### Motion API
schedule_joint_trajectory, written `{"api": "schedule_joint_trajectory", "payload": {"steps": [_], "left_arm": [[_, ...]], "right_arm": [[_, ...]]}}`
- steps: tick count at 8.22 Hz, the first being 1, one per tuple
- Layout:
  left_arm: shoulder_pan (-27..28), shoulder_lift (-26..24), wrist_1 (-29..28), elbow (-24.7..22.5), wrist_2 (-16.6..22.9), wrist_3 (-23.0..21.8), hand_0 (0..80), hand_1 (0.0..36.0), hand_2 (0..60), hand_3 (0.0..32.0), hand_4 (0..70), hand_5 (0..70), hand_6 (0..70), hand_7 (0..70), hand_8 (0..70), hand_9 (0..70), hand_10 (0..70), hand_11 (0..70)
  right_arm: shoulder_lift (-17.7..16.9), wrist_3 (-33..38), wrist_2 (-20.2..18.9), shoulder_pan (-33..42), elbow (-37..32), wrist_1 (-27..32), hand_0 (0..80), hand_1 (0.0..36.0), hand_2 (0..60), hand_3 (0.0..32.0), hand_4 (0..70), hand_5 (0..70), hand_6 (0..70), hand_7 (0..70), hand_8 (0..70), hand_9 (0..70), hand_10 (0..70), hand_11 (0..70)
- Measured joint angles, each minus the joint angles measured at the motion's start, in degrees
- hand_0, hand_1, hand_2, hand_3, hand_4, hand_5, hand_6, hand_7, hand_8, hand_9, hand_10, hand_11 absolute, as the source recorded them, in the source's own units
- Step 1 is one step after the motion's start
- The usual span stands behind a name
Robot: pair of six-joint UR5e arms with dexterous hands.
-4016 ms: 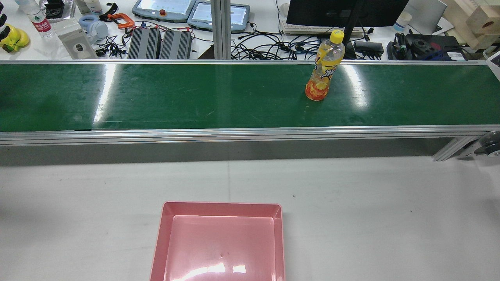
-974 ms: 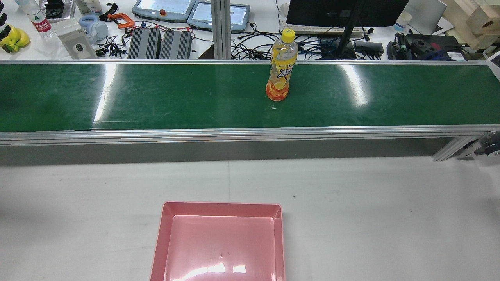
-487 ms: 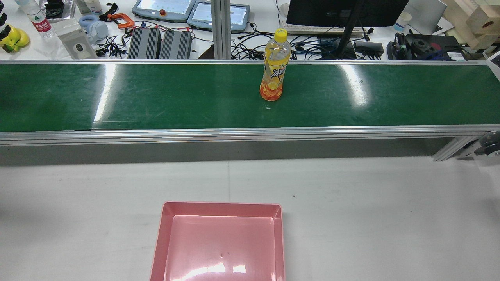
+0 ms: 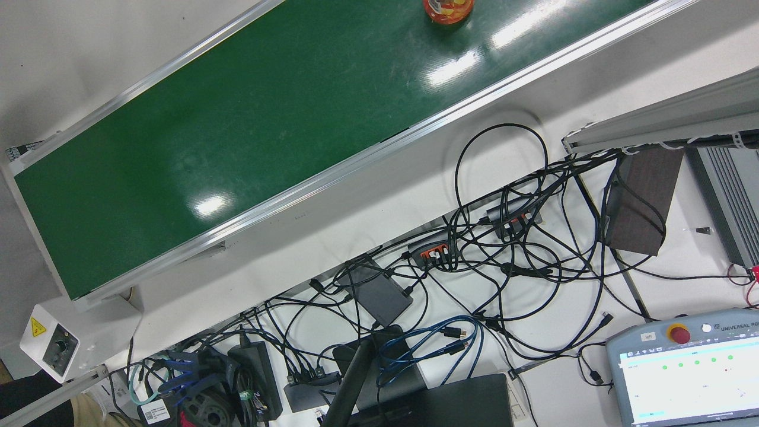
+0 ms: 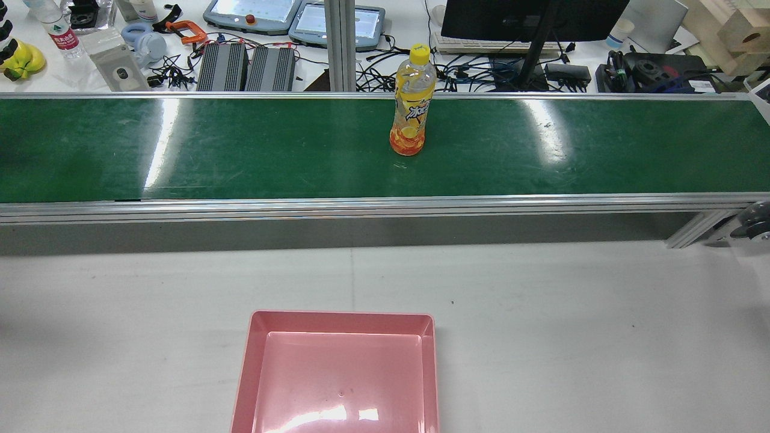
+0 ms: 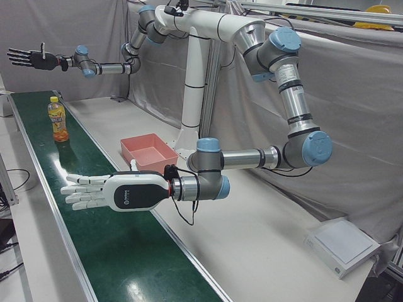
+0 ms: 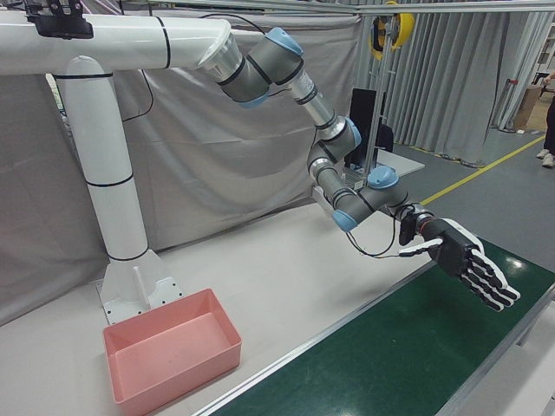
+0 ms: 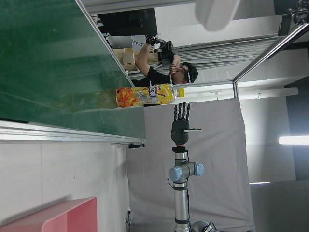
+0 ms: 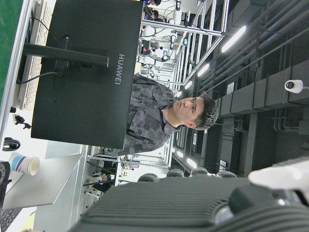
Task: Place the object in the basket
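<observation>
Bottle [image 5: 412, 102] — yellow cap, orange base — stands upright on green belt [image 5: 240, 150].

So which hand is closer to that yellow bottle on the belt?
Right, it seems: the right hand hovers raised just beyond the bottle; the left hand hangs over the belt farther off, on the opposite side.

The bottle [image 5: 412, 101] is travelling leftward across the rear view on the green conveyor belt [image 5: 240, 150], upright all the way. Four seconds back it was standing right of centre, near the bright glare streak; a second ago it was just right of the middle; half a second ago a little further left again. Now it is sitting close to the centre of the frame, its yellow cap showing against the cables behind the belt's far rail.
</observation>
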Motion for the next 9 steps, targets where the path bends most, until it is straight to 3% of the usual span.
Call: {"api": "schedule_joint_trajectory", "payload": {"steps": [9], "left_arm": [[0.08, -0.18, 0.84, -0.69, 0.00, 0.61, 77.5, 14.1, 0.0, 0.0, 0.0, 13.9, 0.0, 0.0, 0.0, 0.0, 0.2, 3.0]], "right_arm": [[0.00, 0.00, 0.00, 0.00, -0.10, 0.05, 0.0, 0.0, 0.0, 0.0, 0.0, 0.0, 0.0, 0.0, 0.0, 0.0, 0.0, 0.0]]}}
